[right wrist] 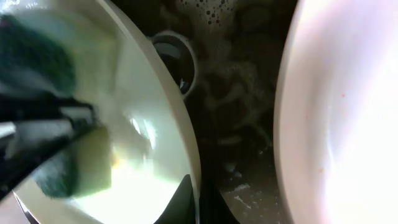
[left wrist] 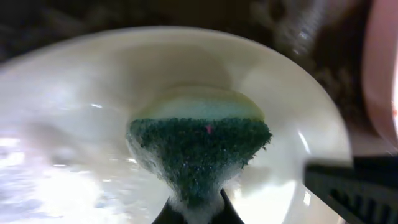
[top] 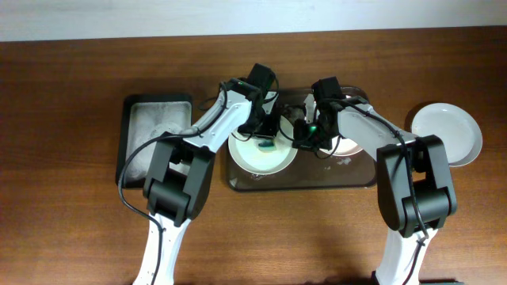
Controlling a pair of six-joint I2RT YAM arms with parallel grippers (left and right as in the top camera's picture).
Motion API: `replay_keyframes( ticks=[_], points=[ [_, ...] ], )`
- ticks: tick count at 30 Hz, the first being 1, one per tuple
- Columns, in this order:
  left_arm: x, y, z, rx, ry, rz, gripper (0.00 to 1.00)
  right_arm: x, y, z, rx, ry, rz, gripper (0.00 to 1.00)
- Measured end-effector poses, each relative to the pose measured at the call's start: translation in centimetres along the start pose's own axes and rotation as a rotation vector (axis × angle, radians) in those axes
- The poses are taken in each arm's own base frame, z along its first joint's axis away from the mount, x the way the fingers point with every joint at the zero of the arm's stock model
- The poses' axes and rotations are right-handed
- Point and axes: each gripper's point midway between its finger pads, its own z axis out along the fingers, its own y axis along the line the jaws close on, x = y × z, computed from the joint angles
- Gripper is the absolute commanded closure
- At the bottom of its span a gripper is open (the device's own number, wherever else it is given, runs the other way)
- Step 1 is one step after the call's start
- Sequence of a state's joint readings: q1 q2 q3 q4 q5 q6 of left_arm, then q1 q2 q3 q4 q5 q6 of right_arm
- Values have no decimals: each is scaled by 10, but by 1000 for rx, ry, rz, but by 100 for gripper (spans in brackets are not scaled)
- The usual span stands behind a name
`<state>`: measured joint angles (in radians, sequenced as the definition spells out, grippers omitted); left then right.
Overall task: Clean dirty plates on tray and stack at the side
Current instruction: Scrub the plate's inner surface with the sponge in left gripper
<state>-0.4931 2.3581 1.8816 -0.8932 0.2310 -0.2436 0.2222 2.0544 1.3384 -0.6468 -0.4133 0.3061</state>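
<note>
A white plate [top: 255, 157] lies in the left half of the dark tray [top: 305, 184]. My left gripper [top: 268, 139] is shut on a green and yellow sponge [left wrist: 199, 149] that presses on the plate's wet inside [left wrist: 87, 124]. From the right, my right gripper [top: 304, 134] is shut on this plate's rim [right wrist: 186, 130], one finger inside and one outside. A second plate [top: 351, 147] with small orange specks [right wrist: 348, 124] lies in the tray's right half, partly under the right arm. A third plate [top: 448, 133] sits on the table to the right of the tray.
A narrow black tray [top: 153, 134] holding foam stands left of the big tray. The tray floor [right wrist: 245, 118] between the two plates is wet with suds. Both arms cross over the tray's side edges.
</note>
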Motion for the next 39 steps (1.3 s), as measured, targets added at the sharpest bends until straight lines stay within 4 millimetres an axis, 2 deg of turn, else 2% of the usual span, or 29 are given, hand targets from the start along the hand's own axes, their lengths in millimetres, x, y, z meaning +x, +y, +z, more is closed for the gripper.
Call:
replay_keyframes(
  ticks=[7, 17, 25, 29, 35, 39],
  points=[
    [-11, 38, -10, -140, -42, -57, 99, 0, 0, 0, 0, -1, 0, 96],
    [-7, 58, -17, -181, -16, -75, 99, 0, 1, 0, -4, 0, -1, 96],
    [46, 59, -25, -88, 229, -64, 99, 2, 2, 0, -7, 6, -12, 96],
    [62, 53, -26, -46, 303, -30, 99, 2, 2, 0, -9, 9, -19, 96],
    [59, 47, -24, 9, 292, 16, 99, 2, 2, 0, -7, 9, -20, 96],
    [43, 33, -19, 104, 227, 64, 99, 2, 1, 0, -4, 8, -20, 96]
  ],
)
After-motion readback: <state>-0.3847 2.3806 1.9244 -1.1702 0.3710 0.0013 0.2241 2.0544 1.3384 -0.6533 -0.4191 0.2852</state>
